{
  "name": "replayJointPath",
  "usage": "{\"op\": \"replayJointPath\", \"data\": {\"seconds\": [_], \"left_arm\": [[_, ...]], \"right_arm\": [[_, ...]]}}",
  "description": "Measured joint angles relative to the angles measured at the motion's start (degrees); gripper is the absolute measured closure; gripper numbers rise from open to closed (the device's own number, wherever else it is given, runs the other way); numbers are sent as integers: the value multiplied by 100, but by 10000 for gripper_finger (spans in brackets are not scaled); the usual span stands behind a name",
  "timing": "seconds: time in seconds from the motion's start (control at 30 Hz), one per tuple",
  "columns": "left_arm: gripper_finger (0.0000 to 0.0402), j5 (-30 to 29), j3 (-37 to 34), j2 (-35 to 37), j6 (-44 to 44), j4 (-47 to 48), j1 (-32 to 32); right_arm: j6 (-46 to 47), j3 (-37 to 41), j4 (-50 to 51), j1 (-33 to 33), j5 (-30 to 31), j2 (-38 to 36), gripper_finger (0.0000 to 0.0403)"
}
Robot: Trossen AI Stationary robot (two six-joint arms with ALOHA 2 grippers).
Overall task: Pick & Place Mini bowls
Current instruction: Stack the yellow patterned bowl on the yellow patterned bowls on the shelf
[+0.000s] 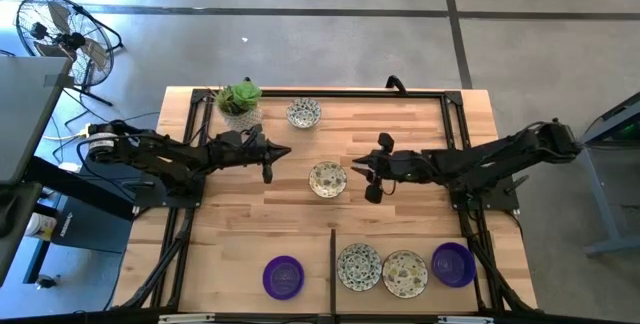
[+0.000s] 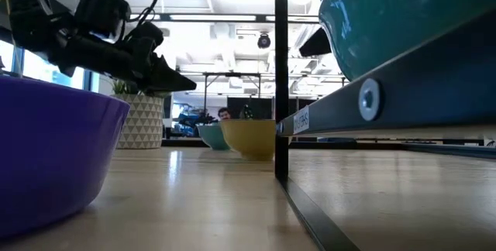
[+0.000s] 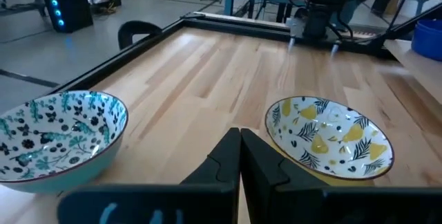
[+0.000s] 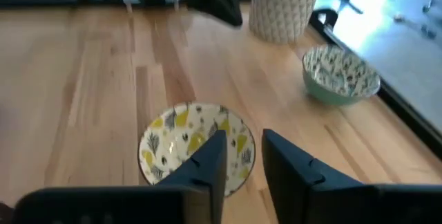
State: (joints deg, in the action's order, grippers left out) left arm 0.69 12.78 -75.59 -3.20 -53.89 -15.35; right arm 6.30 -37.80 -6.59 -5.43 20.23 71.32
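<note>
A cream bowl with yellow and dark leaf pattern [image 1: 327,179] rests on its base at the table's middle. My left gripper [image 1: 270,161] hovers to its left, shut and empty. My right gripper [image 1: 366,177] hovers just to its right, open, with its fingers [image 4: 210,156] over the bowl's near rim [image 4: 186,141] in the right wrist view. A teal-patterned bowl [image 1: 303,114] stands near the far edge. Along the near edge stand a purple bowl [image 1: 284,276], two patterned bowls [image 1: 359,266] [image 1: 404,272] and a second purple bowl [image 1: 453,264].
A pale pot with a green plant [image 1: 240,104] stands at the far left, beside the teal-patterned bowl. A black bar [image 1: 332,269] splits the near part of the table, and a black frame [image 1: 455,134] runs around the table's edges. Bare wood lies between the middle bowl and the near row.
</note>
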Motion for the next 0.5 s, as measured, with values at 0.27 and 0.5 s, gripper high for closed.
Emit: {"op": "replayJointPath", "data": {"seconds": [0.27,0.5], "left_arm": [[401,125,0,0,-4,50,0],[401,202,0,0,-155,144,0]], "right_arm": [[-25,-1251,2119,2,-63,668,248],[1006,-1733,2643,295,-701,1245,201]]}}
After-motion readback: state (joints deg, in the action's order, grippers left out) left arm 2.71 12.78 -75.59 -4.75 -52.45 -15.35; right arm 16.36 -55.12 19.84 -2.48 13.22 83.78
